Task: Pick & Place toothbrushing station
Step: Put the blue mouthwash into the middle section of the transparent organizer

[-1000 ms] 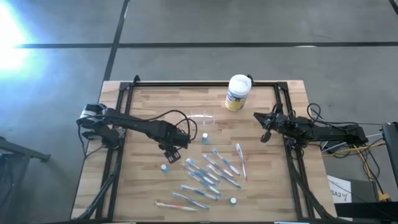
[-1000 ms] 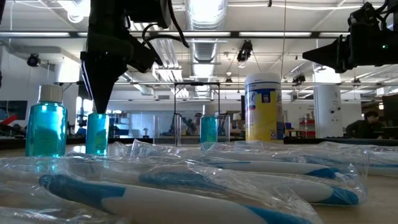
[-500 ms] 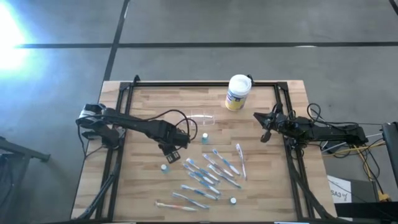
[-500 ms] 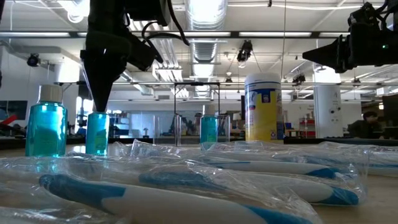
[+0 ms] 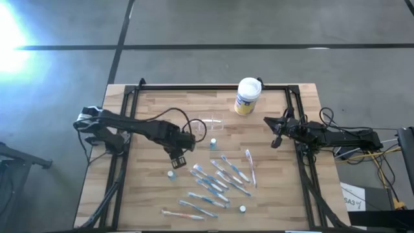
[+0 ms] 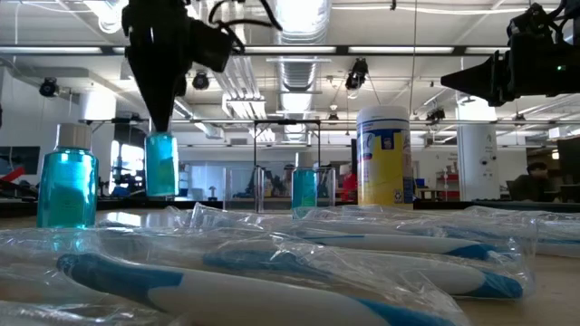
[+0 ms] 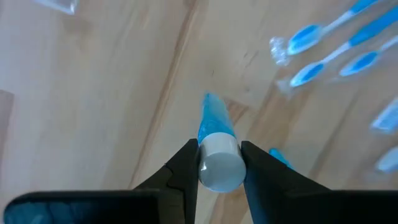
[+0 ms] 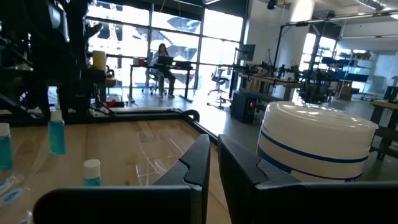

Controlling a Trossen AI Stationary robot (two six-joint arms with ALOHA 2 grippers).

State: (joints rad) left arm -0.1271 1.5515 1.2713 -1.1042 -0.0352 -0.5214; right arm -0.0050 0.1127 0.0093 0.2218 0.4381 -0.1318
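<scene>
Left claw (image 7: 219, 163): closed on small blue bottle (image 6: 160, 164), lifted off table.
Clear holder (image 5: 208, 123): near, toward the far edge; left arm nearer.
Right claw (image 8: 213, 163): closed, empty.

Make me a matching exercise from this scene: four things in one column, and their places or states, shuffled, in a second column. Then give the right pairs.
Things
1. left gripper
2. right gripper
3. white canister
4. toothbrushes

Places or states
A. lying wrapped in clear plastic on the near half of the table
B. standing upright at the far edge of the table
C. shut on a small blue bottle, lifted off the table
D. shut on nothing, hovering at the right side of the table

Pairs: 1-C, 2-D, 3-B, 4-A
</scene>
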